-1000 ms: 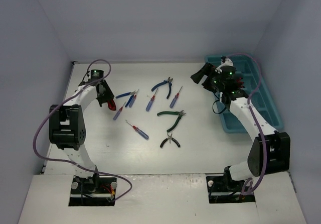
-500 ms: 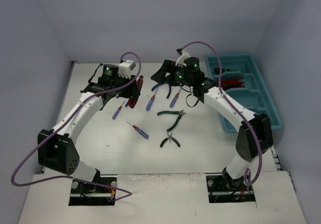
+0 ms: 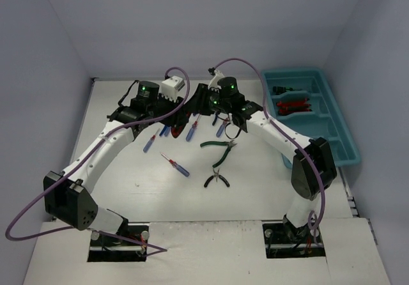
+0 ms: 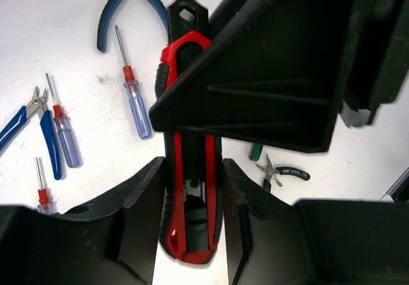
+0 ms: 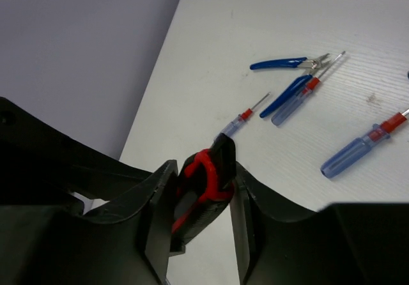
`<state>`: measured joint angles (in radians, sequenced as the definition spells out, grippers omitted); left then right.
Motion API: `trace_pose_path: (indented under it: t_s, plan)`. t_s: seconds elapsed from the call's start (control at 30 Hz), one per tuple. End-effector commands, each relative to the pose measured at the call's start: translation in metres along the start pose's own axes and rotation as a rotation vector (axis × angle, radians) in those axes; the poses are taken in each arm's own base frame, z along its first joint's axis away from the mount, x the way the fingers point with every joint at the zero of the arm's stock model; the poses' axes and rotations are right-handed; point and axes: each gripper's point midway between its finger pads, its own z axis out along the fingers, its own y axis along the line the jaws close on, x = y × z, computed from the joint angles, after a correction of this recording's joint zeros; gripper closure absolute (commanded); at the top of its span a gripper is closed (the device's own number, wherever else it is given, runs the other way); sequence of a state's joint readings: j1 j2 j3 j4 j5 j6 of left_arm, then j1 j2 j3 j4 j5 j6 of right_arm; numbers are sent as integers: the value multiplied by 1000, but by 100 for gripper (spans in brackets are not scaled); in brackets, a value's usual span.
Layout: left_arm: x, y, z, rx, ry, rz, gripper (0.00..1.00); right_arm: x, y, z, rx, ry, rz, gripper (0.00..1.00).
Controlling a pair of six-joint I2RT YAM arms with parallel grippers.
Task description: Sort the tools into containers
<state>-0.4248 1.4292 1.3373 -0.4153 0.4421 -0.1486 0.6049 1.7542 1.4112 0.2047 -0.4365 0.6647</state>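
From above, left tool (image 3: 180,120) and right tool (image 3: 195,106) meet over the white table (image 3: 268,183); the knife (image 3: 174,130) is mostly hidden. Left wrist: left tool pinches its smooth red-black handle, middle covered. Right wrist: right tool pinches it too, lower end hidden.

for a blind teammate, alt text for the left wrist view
A red-black utility knife is clamped between the left gripper's fingers, with the right gripper's black body across its upper part. Blue-handled screwdrivers and pliers lie on the table beyond.
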Motion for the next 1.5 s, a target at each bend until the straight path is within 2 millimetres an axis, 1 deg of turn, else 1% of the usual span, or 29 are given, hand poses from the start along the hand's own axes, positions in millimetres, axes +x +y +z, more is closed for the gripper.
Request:
trace_pose_path:
  t_s: [0.0,0.03,0.07,0.1,0.17,0.2,0.27,0.33,0.37,0.47,0.57,0.6,0.63,0.67,0.7,0.73,0.77,0.8,0.87,0.93,1.0,1.07,1.17,1.23,1.27,1.33,1.4,1.43,1.47]
  plan:
    - [-52,-15,-21,16,-161,66,82,-27,38,-13,-102,-88,-42,78]
    - [-51,-14,-20,16,-160,62,78,-27,38,-15,-100,-91,-42,86]
    - [-51,-14,-19,15,-160,60,70,-28,37,-17,-98,-94,-41,94]
    - [-52,-13,-19,14,-161,57,66,-30,35,-19,-92,-101,-40,98]
    - [-51,-11,-17,6,-161,52,51,-37,25,-24,-67,-124,-33,100]
    - [-50,-9,-17,-7,-160,49,44,-44,21,-29,-59,-140,-32,100]
    - [-49,-5,-17,-32,-161,41,33,-59,5,-40,-30,-177,-22,100]
    - [-45,2,-17,-64,-157,28,27,-76,-11,-55,0,-220,-11,100]
    - [-42,6,-16,-85,-151,19,25,-89,-22,-66,21,-252,-6,100]
    - [-25,21,-14,-154,-113,-13,21,-133,-77,-107,115,-357,27,100]
    - [-5,33,-15,-207,-71,-58,20,-167,-127,-149,198,-448,68,100]
    - [5,36,-14,-220,-53,-72,19,-178,-149,-167,241,-487,89,100]
    - [8,37,-15,-225,-49,-80,19,-184,-158,-176,261,-507,97,100]
    - [17,38,-16,-228,-37,-92,19,-193,-174,-190,291,-538,109,100]
    - [29,39,-17,-234,-20,-103,19,-204,-199,-212,340,-580,134,100]
    - [34,39,-19,-236,-16,-107,19,-210,-220,-227,379,-608,157,100]
    - [40,40,-20,-241,-7,-113,19,-213,-238,-238,411,-626,181,100]
    - [48,42,-21,-249,8,-119,19,-213,-254,-244,435,-635,206,100]
    - [56,43,-25,-256,19,-125,19,-214,-286,-259,480,-650,246,100]
    - [64,42,-29,-259,27,-133,19,-213,-310,-268,521,-662,270,100]
    - [67,41,-32,-261,24,-136,19,-210,-330,-267,544,-653,290,100]
    - [73,43,-32,-268,31,-143,19,-204,-355,-261,564,-636,325,100]
    - [78,45,-32,-275,43,-149,19,-196,-385,-252,586,-612,358,99]
    - [81,45,-31,-275,51,-153,19,-193,-396,-248,597,-601,366,96]
    - [81,45,-31,-275,53,-152,19,-195,-397,-250,604,-607,359,89]
    - [81,45,-31,-277,54,-149,19,-197,-401,-256,637,-622,343,69]
    - [80,46,-33,-284,56,-147,19,-198,-399,-265,663,-633,323,51]
    - [79,47,-33,-288,54,-145,19,-203,-393,-272,673,-652,308,46]
    - [79,47,-34,-289,55,-145,19,-201,-395,-276,690,-654,306,41]
